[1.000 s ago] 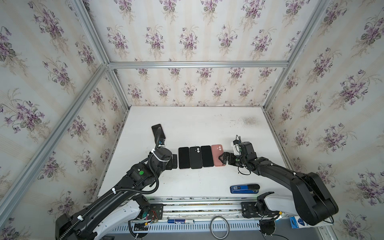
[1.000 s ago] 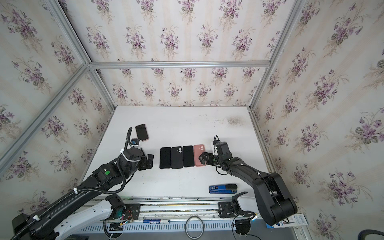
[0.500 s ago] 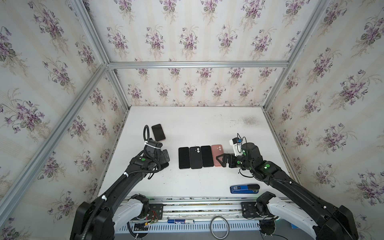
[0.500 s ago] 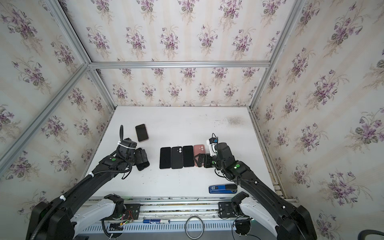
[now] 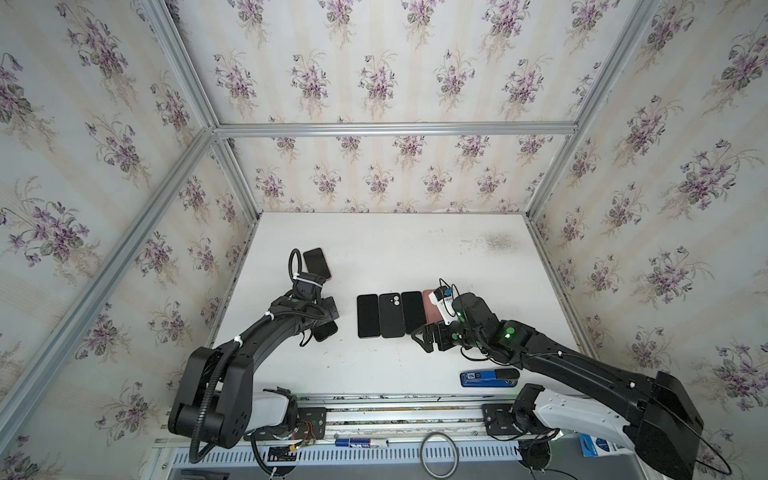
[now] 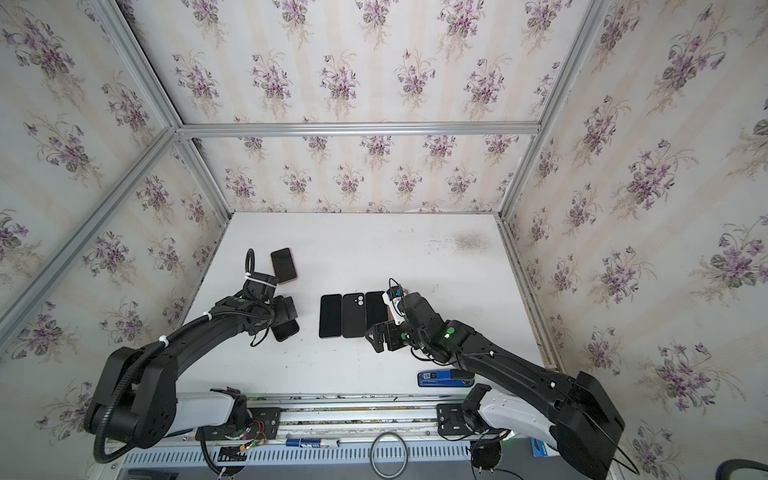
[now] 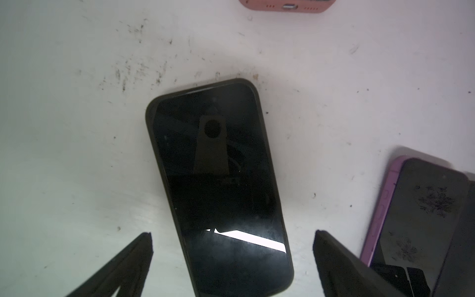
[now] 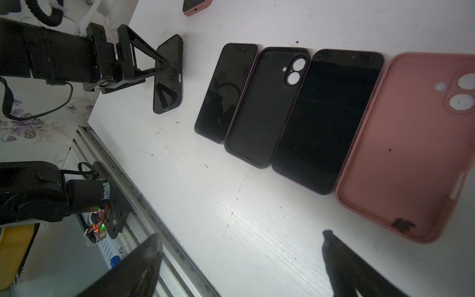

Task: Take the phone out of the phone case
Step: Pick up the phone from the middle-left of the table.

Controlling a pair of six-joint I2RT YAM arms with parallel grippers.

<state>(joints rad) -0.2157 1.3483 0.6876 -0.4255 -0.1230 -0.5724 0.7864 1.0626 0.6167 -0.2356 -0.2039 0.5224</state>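
A: Where's the cased phone (image 7: 218, 185)?
B: Flat on the table (image 7: 64, 128), left of the empty black case (image 5: 390, 316), screen up. The left gripper (image 7: 232, 234) hovers over it, jaws spread wide, a finger either side.
A: And the right gripper (image 8: 241, 235)?
B: Also spread and empty, just right of that case's near end.

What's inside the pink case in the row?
No phone: the soft pink phone case is empty, white table showing through its camera holes, a dark smudge near one corner. From above, the right arm covers part.
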